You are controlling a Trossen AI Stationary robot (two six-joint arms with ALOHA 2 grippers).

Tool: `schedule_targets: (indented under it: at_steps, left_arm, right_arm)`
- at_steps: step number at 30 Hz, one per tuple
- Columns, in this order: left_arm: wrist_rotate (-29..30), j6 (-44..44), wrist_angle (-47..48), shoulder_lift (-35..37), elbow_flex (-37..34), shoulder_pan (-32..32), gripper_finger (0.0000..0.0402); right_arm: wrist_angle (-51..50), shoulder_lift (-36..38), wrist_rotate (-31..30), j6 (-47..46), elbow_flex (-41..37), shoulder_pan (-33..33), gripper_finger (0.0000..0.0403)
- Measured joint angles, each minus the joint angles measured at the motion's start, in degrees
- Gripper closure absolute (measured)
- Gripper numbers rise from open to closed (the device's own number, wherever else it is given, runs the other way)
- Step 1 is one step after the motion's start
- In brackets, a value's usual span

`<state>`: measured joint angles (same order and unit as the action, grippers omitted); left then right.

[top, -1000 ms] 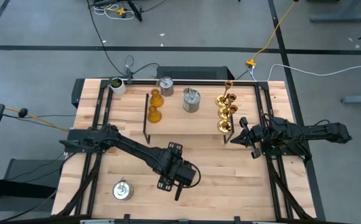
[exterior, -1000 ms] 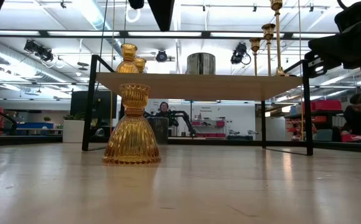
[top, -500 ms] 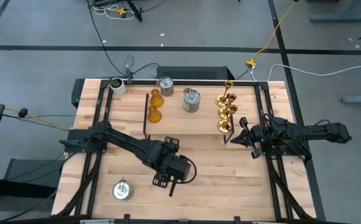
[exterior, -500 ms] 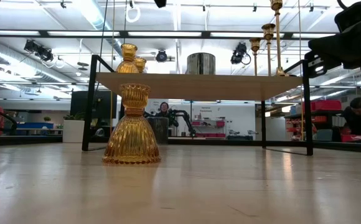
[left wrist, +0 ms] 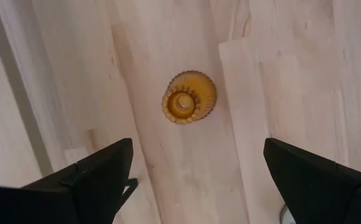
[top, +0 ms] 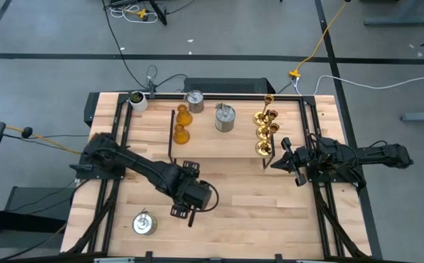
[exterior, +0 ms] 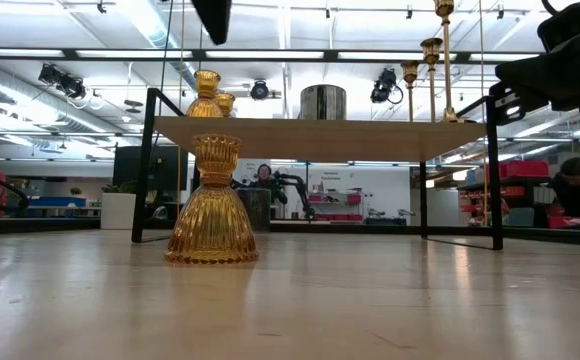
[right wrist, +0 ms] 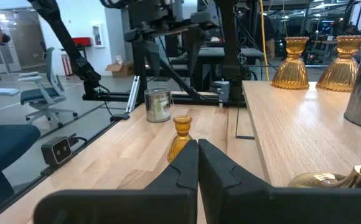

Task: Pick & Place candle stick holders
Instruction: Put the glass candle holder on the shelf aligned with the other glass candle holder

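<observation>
High view shows the left pincer [top: 188, 212] has slid from mid-tabletop toward ten o'clock over the last second, fingers spread wide and carrying nothing. Its wrist view looks straight down on an amber holder [left wrist: 189, 98] standing upright on bare wood between the fingers, untouched. That suggests the arm is lining up over the loose pieces on the front tabletop [top: 270, 219] for the next pick. A silver can holder [top: 144, 223] stands just beside the pincer at eight o'clock, close to the front edge. The wooden rack [top: 219, 146] at twelve o'clock already carries two amber holders [top: 181, 124], another silver can [top: 225, 118] and the brass holders [top: 265, 128]. The right pincer [top: 276, 162] waits at three o'clock, pressed together, empty, just beside the rack's end. Open wood lies between both arms; the rack's wire sides are the nearest obstacles.
</observation>
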<state>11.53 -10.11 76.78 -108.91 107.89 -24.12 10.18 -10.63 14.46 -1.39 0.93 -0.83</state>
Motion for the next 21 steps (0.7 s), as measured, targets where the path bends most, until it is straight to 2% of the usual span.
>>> schedule_targets:
  at_steps: [11, 21]
  left_arm:
    - [-0.1, 0.2, -15.2, 10.6, -17.9, -2.6, 0.0031]
    - [-2.6, 0.3, -24.4, 14.9, -26.6, -2.3, 0.0038]
  right_arm:
    - [0.0, 0.0, 0.0, 0.0, 0.0, 0.0, 0.0389]
    - [0.0, 0.0, 0.0, 0.0, 0.0, 0.0, 0.0389]
